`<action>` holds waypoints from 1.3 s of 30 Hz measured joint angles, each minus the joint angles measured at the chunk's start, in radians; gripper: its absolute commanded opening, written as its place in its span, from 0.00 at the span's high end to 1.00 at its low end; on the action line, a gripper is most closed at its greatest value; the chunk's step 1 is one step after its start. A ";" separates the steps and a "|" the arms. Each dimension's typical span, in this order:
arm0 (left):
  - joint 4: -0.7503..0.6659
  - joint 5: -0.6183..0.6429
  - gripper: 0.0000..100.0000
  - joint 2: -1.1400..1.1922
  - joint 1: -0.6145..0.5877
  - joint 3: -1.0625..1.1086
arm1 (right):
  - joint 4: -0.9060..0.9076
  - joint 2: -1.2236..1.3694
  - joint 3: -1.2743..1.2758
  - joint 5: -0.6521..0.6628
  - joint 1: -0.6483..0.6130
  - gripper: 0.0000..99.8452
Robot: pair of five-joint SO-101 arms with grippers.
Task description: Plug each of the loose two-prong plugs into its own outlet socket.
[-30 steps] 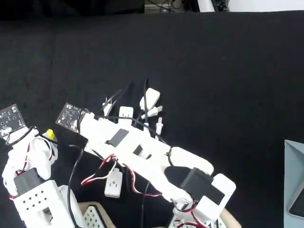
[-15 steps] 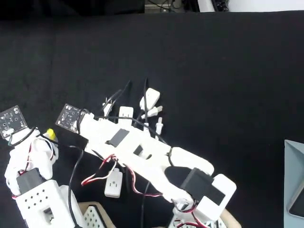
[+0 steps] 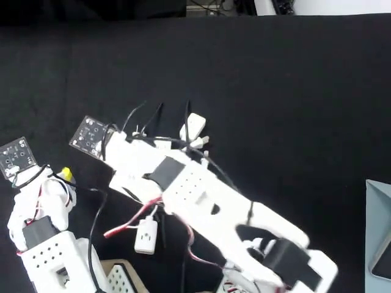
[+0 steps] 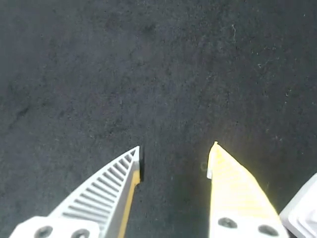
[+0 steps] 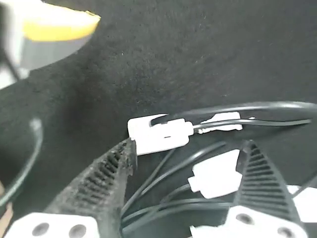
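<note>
Over on the left, the left arm (image 3: 40, 235) sits at the near edge of the table (image 3: 293, 91). The left fingers (image 4: 113, 191), one white and one yellow, are spread apart with nothing between them, just bare black table under them. Next over, a white socket (image 3: 145, 235) lies flat on the table, well apart from the plugs and right by the red wires (image 3: 125, 226) hanging off the right arm (image 3: 195, 189). That arm runs diagonally from the lower right up toward the middle-left. The right fingers (image 5: 96, 193) are black and wide open, not clamped on anything, straddling a tangle of black cords (image 5: 237, 111). One white socket (image 5: 158, 135) lies just beside one fingertip and a second socket (image 5: 215, 178) sits close against the other finger; can't tell if either actually touches. Just right of that arm's front end, a bigger white block (image 3: 195, 125) lies on the table with a cord running off it, plug or socket I can't tell, and a small plug (image 3: 200, 143) sits right below it. A grey box (image 3: 379, 226) pokes in at the right edge.
</note>
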 measured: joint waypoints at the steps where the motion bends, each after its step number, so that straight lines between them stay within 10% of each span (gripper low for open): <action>1: 0.000 0.000 0.77 0.000 0.000 0.000 | 0.026 -0.029 -0.005 0.000 0.000 0.73; 11: 0.000 -0.002 0.77 0.000 0.097 0.037 | 0.247 -0.279 -0.006 -0.005 0.086 0.99; 30: 0.157 -0.086 0.68 0.000 0.351 -0.009 | 0.509 -0.290 -0.003 -0.186 0.669 0.99; 39: 0.216 -0.094 0.68 0.000 0.537 -0.046 | 0.232 -0.290 0.282 -0.192 0.736 0.99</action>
